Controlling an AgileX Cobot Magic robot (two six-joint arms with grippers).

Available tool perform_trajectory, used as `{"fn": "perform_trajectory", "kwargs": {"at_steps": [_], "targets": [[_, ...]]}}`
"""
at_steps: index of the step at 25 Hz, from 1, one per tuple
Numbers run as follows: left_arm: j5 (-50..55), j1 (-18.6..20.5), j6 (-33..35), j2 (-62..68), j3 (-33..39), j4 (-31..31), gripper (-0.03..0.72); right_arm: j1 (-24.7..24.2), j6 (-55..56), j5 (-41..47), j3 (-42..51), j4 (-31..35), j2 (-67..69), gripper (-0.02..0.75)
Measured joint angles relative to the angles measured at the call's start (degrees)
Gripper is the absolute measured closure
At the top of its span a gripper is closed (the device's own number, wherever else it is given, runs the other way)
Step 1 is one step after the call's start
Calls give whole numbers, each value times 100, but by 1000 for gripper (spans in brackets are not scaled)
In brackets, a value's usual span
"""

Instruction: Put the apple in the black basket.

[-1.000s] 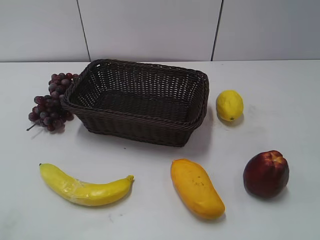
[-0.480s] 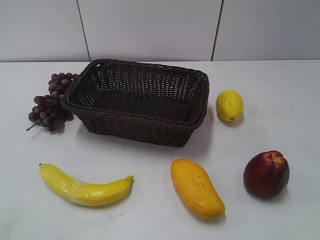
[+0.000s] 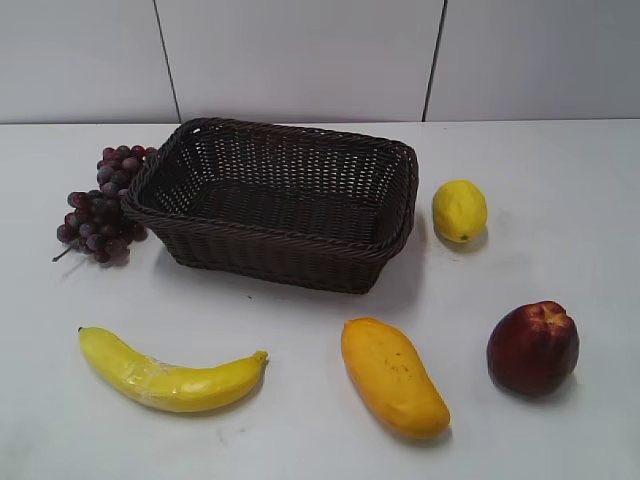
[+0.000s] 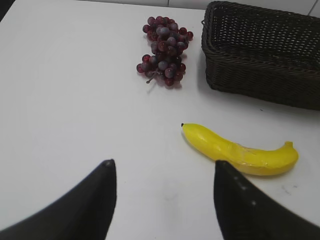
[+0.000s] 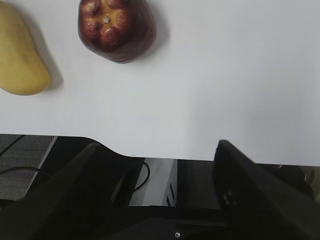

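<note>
Since nothing has shifted over the last second, the apple is noted untouched, well apart from the black basket; both hands, left hand and right hand, are held apart, nothing grasped.

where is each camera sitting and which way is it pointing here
Exterior view: in front of the table, slanting down toward the back wall; black basket, apple, lemon; no robot parts show.
Left wrist view: over the table's left side, facing grapes and banana; its own dark fingers apart below.
Right wrist view: above the table's near edge, looking down; apple and mango at top, fingers apart below.
Shared: both wrist views' fruits appear in the exterior view.
</note>
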Motion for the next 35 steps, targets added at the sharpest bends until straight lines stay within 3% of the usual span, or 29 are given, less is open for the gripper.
{"fn": "perform_trajectory", "kwargs": {"at_steps": [6, 13, 27, 35], "targets": [[0, 0, 0, 0, 0, 0, 226, 660, 224, -258, -427, 24, 829, 223], [0, 0, 0, 0, 0, 0, 226, 1294, 1074, -559, -685, -507, 1818, 223], [0, 0, 0, 0, 0, 0, 226, 1320, 1579, -1668, -690, -596, 3251, 223], [0, 0, 0, 0, 0, 0, 226, 1320, 1642, -1578, -815, -659, 3473, 246]]}}
